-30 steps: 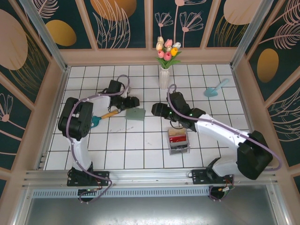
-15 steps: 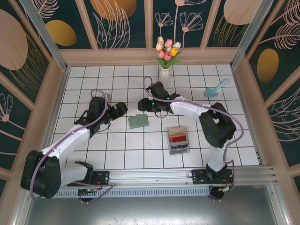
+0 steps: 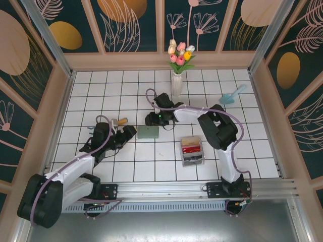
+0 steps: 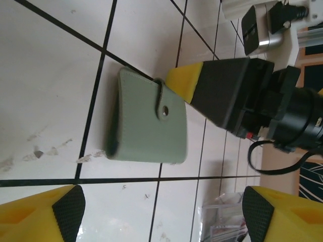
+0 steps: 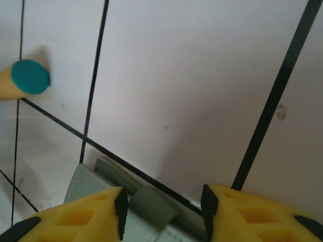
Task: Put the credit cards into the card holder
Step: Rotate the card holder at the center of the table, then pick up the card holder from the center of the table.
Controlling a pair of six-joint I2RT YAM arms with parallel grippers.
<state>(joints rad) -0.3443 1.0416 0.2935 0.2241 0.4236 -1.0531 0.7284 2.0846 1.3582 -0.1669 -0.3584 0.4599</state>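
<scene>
The card holder (image 3: 148, 132) (image 4: 146, 123) lies shut and flat on the white tiles, grey-green with a snap strap on top. My right gripper (image 3: 153, 119) (image 5: 164, 206) is open at its far edge, fingers astride the strap tab (image 5: 151, 206); one yellow fingertip (image 4: 185, 80) touches the holder. Just left of the holder is my left gripper (image 3: 126, 133) (image 4: 164, 212), open and holding nothing. The credit cards (image 3: 191, 147), red and tan, stand in a clear plastic box (image 3: 192, 151) (image 4: 227, 222) to the holder's right.
A white vase of tulips (image 3: 176, 80) stands behind the right arm. A wooden-handled tool with a teal end (image 3: 121, 121) (image 5: 25, 78) lies left of the holder. A teal scoop (image 3: 232, 94) rests at the back right. Wooden walls ring the tiled floor.
The left arm has drawn back toward the near left. The right gripper swung left and came down onto the holder's far edge. The holder slid a little nearer.
</scene>
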